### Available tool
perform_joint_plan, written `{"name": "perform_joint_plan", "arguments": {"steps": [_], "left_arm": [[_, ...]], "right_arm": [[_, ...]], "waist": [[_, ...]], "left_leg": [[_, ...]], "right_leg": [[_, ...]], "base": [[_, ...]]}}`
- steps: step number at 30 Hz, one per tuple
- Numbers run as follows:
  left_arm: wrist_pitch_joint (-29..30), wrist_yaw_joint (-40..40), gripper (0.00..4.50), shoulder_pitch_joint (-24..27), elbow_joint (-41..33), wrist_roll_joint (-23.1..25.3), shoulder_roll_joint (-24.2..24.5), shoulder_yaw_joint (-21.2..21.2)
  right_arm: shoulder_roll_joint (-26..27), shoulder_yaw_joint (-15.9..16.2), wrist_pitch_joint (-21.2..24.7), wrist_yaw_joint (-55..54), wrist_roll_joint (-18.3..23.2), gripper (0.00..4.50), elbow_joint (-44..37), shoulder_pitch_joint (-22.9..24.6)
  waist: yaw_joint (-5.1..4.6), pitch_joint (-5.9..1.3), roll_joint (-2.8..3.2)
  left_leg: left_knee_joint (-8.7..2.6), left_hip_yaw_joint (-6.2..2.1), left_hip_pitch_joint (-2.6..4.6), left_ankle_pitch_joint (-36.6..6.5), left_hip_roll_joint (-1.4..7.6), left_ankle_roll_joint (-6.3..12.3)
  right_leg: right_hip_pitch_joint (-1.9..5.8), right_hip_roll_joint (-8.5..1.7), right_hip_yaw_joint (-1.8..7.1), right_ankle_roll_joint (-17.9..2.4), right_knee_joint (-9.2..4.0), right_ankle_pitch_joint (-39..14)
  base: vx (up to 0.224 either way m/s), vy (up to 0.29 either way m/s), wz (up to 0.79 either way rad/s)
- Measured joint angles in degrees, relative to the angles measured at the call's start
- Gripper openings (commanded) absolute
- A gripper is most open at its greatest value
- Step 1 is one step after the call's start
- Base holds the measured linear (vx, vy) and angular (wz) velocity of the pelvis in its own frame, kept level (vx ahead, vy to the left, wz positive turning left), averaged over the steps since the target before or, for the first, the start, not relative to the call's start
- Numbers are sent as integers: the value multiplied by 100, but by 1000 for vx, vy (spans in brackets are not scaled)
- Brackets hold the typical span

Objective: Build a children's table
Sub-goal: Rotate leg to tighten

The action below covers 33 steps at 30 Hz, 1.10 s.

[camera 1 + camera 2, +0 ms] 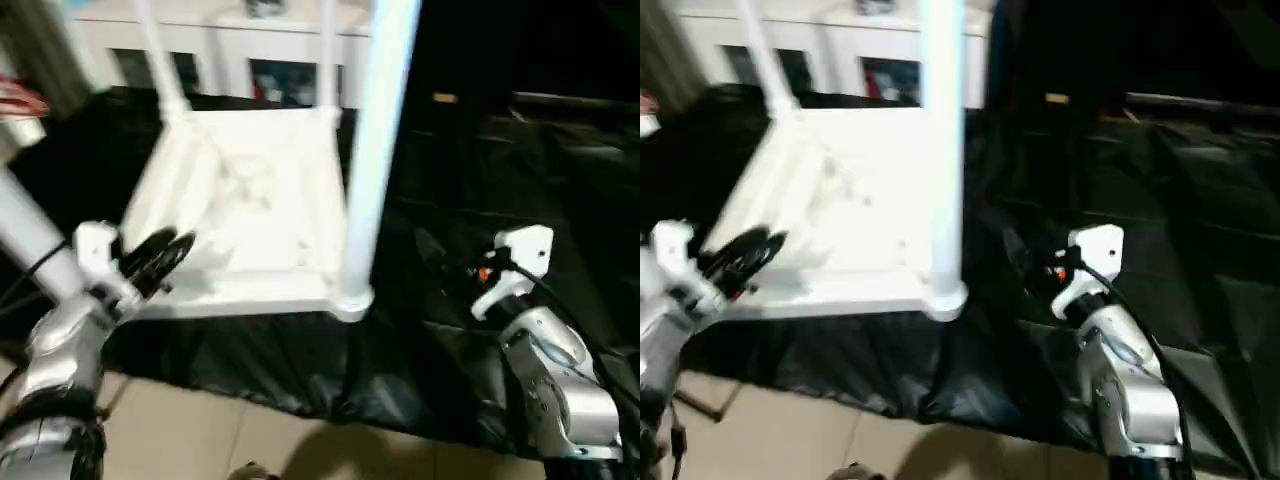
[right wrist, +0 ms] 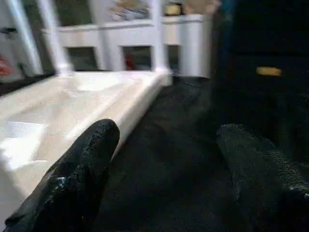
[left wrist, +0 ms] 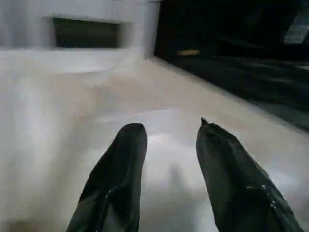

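Your left claw (image 1: pixel 160 258), half open and empty, hovers at the near-left edge of the upturned tabletop (image 1: pixel 250 210), while your right claw (image 2: pixel 164 169), wide open and empty, sits well off to its right over black sheeting (image 1: pixel 520 190)

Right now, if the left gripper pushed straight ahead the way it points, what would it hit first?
Probably the tabletop: the left gripper points across its upturned white underside with fingers apart. How near it is remains unclear.

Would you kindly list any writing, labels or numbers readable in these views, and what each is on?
None can be read.
Yellow tag on the dark backdrop: too blurred to show any writing.
Red patch at the left edge: blurred.
Tabletop and legs: plain white, no marks seen.
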Motion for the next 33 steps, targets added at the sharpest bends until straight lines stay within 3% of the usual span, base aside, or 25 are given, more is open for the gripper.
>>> {"name": "perform_joint_plan", "arguments": {"steps": [2,5,8,12,15,21,27,33], "left_arm": [[283,-14,201,335,-656,-12,63,-189],[504,-105,201,369,-1215,24,372,-598],[860,-481,201,-5,-1373,87,581,-1303],[1542,-994,201,-306,-1375,386,663,-1844],[1783,-1173,201,-508,-1307,646,801,-2232],[2119,-1549,201,-648,-1330,837,1435,-2621],[2385,-1692,201,-752,-1390,896,1527,-2613],[2237,-1560,201,-838,-1310,918,1535,-2608]], "right_arm": [[-34,49,6,-30,-121,376,279,-224],[-19,335,-9,47,-296,376,784,-711],[-54,606,-106,238,-520,376,1491,-1269],[-125,729,-377,588,-653,376,2339,-1924],[-208,771,-525,892,-653,376,2670,-2142],[-343,1111,-851,2163,-468,376,2915,-2073],[-438,1433,-865,3179,-103,376,2414,-1694],[-464,1547,-957,3586,-82,376,2365,-1639]], "waist": [[30,1,-45],[84,-5,-52],[106,-2,-33],[32,-2,-25],[16,-2,-22],[16,4,29],[41,2,39],[42,0,35]], "left_leg": [[20,4,-3,6,36,5],[30,15,10,12,67,-30],[29,57,34,18,74,-39],[32,69,52,29,69,-47],[30,66,51,35,77,-56],[25,63,38,33,88,-55],[33,63,49,35,94,-54],[39,63,54,37,95,-53]], "right_leg": [[-14,28,-8,-4,2,-3],[-2,50,-8,-13,14,3],[13,47,19,-20,19,24],[17,48,39,-16,18,45],[11,62,39,-14,18,44],[0,68,25,-23,18,36],[14,67,21,-30,20,40],[23,68,22,-39,20,46]], "base": [[27,0,1],[0,0,0],[0,0,0],[0,0,0],[0,0,0],[0,0,0],[0,0,0],[0,0,0]]}}
